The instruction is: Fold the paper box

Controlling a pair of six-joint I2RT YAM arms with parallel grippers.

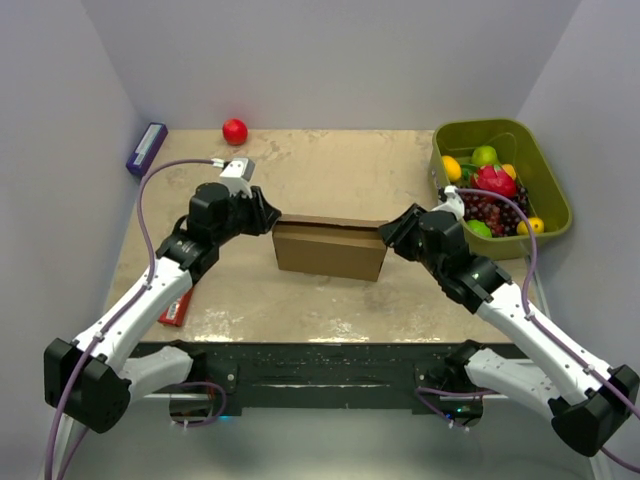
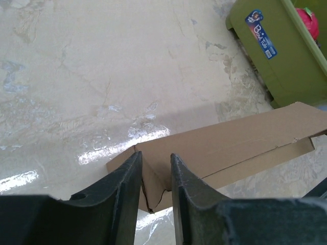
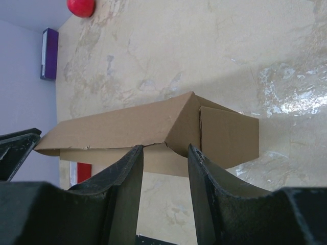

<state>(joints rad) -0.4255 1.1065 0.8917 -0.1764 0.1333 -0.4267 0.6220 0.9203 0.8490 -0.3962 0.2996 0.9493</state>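
Observation:
The paper box (image 1: 330, 252) is a brown cardboard mailer lying across the middle of the table, its lid folded down over the body. My left gripper (image 1: 272, 222) is at its left end. In the left wrist view the jaws (image 2: 155, 155) stand narrowly apart at the end corner of the box (image 2: 240, 138), still closing. My right gripper (image 1: 388, 236) is at the box's right end. Its fingertips (image 3: 164, 149) rest apart against the lid's edge where it meets the end flap of the box (image 3: 122, 127).
A green bin (image 1: 555, 215) of fruit stands at the right, also seen in the left wrist view (image 2: 265, 66). A red ball (image 1: 234, 131) and a purple box (image 1: 146, 148) lie at the far left. A red flat item (image 1: 176, 310) lies under the left arm.

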